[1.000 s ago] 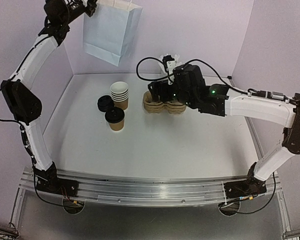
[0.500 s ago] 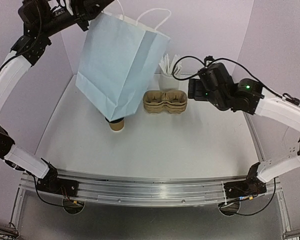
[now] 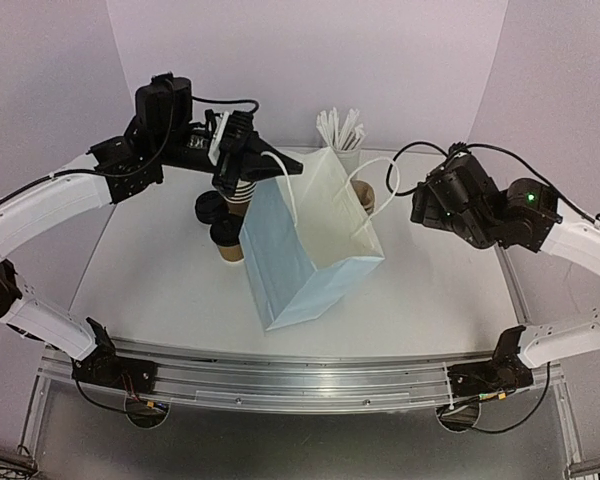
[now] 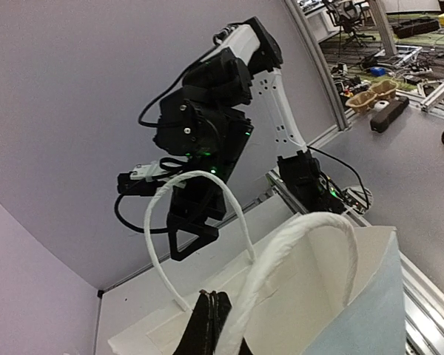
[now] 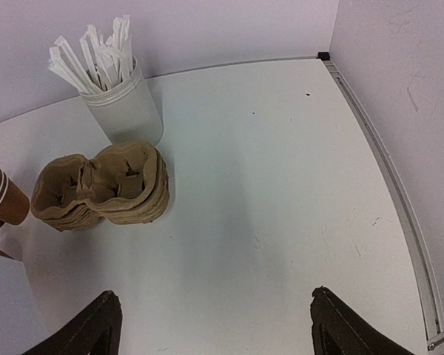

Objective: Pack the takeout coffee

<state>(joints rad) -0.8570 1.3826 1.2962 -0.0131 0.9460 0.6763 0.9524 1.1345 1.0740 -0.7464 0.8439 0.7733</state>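
The takeout coffee [image 3: 228, 240], a brown paper cup with a black lid, stands left of centre, partly hidden behind a light blue paper bag [image 3: 310, 245]. The bag rests on the table, tilted, its white inside facing the right arm. My left gripper [image 3: 280, 169] is shut on the bag at its top by a white rope handle [image 4: 311, 229]; the shut jaws show in the left wrist view [image 4: 211, 314]. My right gripper [image 3: 420, 207] is open and empty above the table's right side, and its wide-apart fingers show in the right wrist view [image 5: 218, 325].
A nested stack of brown cups [image 3: 242, 192] and a pile of black lids [image 3: 207, 207] sit behind the coffee. A white cup of wrapped straws [image 5: 122, 103] and stacked pulp cup carriers [image 5: 100, 185] stand at the back. A metal rail [image 5: 399, 207] edges the table's right side.
My left arm has swung the bag down from high at the back left onto the middle of the table. My right arm has pulled back to the right, away from the cup carriers.
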